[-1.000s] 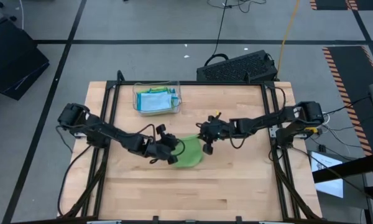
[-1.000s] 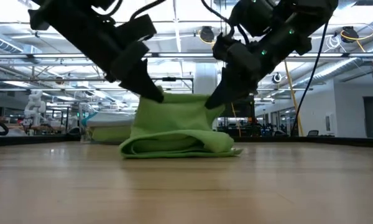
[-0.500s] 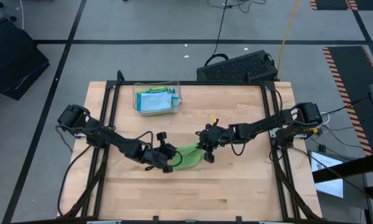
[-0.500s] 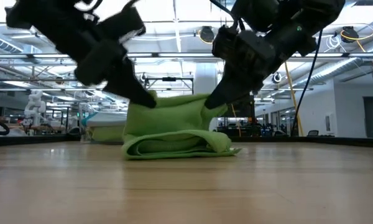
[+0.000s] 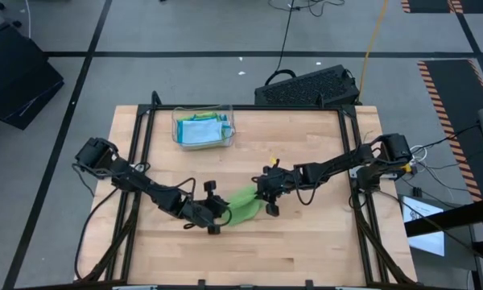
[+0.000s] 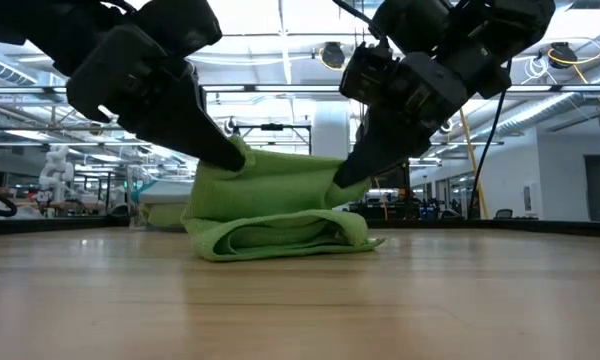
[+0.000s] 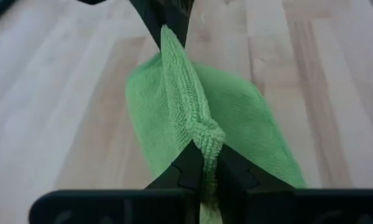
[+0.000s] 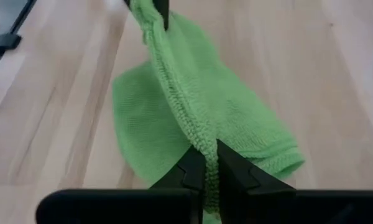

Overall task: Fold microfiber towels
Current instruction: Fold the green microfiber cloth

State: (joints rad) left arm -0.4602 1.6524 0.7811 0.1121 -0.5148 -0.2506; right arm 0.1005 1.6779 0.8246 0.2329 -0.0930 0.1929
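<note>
Pinching a green towel [image 5: 243,205] edge taut between left gripper [image 5: 215,214] and right gripper [image 5: 267,196]; best lowered evenly, corners aligned over the lower layer.

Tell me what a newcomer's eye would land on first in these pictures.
The lime green towel at the table's middle stands out, its upper edge pinched and lifted while the rest lies folded on the wood. The left gripper and right gripper each clamp one end of that edge. A clear plastic tray holding blue and green towels sits near the far edge of the table.
</note>
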